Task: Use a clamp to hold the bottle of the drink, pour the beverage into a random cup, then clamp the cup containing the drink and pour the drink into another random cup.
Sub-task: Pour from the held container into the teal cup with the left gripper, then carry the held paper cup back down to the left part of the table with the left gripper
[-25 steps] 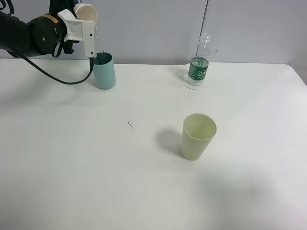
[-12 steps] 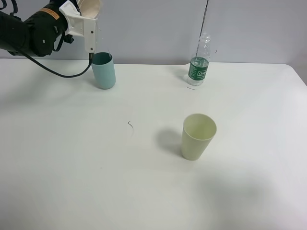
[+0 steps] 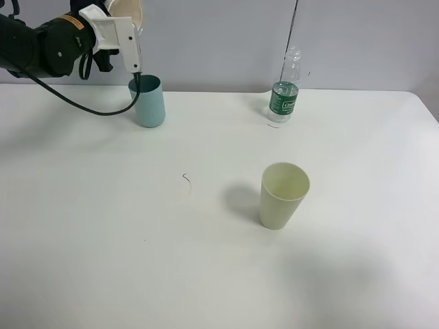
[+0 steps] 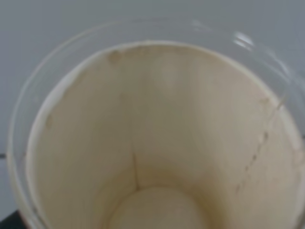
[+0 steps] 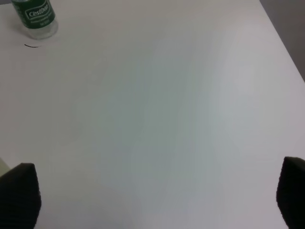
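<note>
Up at the far left corner of the bench [image 3: 206, 274], the left gripper [image 3: 127, 31] hangs in the air, clamped on the clear-rimmed cup [image 3: 127, 10], which lies tipped well over on its side, mouth turned outward. Only its pale rim and peach inside show from high up, at the very top edge of that view. The left wrist camera stares straight into the cup [image 4: 157, 143]: clear rim, beige walls, faint stains and a seam, no liquid visible inside it from here. The white camera mount of that gripper points down toward the teal cup [image 3: 148, 101], which stands upright on the bench just beneath, close to the far edge. Whether the mount touches the teal rim cannot be told.

Over near the far edge, right of centre, the bottle [image 3: 285, 96] stands upright, uncapped, green label facing out, well apart from both cups at the left corner. The right wrist camera catches that bottle [image 5: 34, 16] too, only its labelled lower half. The right gripper [image 5: 152, 200] is out of the high view, and its dark fingertips [image 5: 19, 195] sit wide apart at the sides of its own view, nothing between them but bare white bench.

The yellow-green cup [image 3: 282, 195] stands upright alone near the bench's middle, a small dark squiggle [image 3: 186, 178] marking the surface to its left
</note>
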### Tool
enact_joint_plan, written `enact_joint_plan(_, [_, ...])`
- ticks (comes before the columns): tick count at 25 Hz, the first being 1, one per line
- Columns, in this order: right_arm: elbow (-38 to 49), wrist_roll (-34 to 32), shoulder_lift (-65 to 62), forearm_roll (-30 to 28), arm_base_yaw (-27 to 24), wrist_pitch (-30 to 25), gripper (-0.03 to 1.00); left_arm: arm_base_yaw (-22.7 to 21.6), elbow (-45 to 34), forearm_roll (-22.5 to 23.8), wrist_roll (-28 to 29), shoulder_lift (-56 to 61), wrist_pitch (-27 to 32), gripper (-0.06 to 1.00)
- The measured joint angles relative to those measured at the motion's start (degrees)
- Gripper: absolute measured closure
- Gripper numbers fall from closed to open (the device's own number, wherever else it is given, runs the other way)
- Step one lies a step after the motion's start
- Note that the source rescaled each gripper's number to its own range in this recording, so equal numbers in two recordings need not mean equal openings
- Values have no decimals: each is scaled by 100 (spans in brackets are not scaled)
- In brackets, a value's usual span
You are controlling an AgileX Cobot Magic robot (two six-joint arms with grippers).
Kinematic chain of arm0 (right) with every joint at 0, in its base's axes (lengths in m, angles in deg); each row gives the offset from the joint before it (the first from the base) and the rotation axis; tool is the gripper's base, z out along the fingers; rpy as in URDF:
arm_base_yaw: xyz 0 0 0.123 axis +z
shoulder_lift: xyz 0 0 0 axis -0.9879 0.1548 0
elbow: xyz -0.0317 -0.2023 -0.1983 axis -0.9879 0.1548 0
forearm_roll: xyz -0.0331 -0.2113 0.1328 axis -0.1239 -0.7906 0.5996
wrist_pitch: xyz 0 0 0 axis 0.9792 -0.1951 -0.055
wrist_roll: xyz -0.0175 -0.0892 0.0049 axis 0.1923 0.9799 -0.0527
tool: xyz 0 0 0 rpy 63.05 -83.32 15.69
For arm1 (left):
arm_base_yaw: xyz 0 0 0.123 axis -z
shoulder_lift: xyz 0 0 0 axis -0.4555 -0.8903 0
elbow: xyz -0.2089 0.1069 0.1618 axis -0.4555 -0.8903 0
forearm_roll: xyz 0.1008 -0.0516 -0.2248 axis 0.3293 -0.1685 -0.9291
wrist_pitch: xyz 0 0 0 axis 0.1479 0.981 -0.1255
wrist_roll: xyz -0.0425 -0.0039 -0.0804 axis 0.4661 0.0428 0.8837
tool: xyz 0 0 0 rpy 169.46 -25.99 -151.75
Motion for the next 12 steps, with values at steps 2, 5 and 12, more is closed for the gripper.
enact_joint_plan(2, [0,0,0,0,0,0,-3,22,0,-21,484,157,548,93])
enact_joint_plan(5, [0,0,0,0,0,0,-3,42,0,-21,1178,434,1345,93])
enact_joint_plan(12, [0,0,0,0,0,0,-3,42,-24,52,3017,1205,2890,93])
